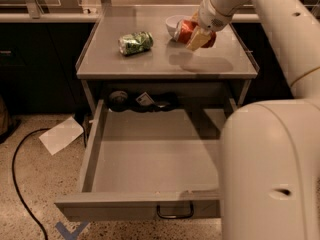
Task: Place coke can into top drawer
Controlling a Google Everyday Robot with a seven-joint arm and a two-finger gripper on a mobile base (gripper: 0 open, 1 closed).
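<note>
Our claw (pixel 199 35) hangs above the right rear of the table (pixel 150 64), clenched around the coke can (pixel 183 30), which sits tilted in its grip, seemingly clear of the surface with a shadow just below. A white bowl (pixel 173 23) is just behind the claw to its left, and a green can (pixel 135 42) lies well off to its left. We judge the coke can light, stiff across its middle yet easy to dent, and slippery-walled, so the hold belongs around the mid-body. The drawer (pixel 150 154) stands pulled out below and in front of the claw, with dark clutter (pixel 145 100) at its back. The table's front edge lies between, and our own body (pixel 272 174) covers the drawer's right side, so the freer way down is leftward.
</note>
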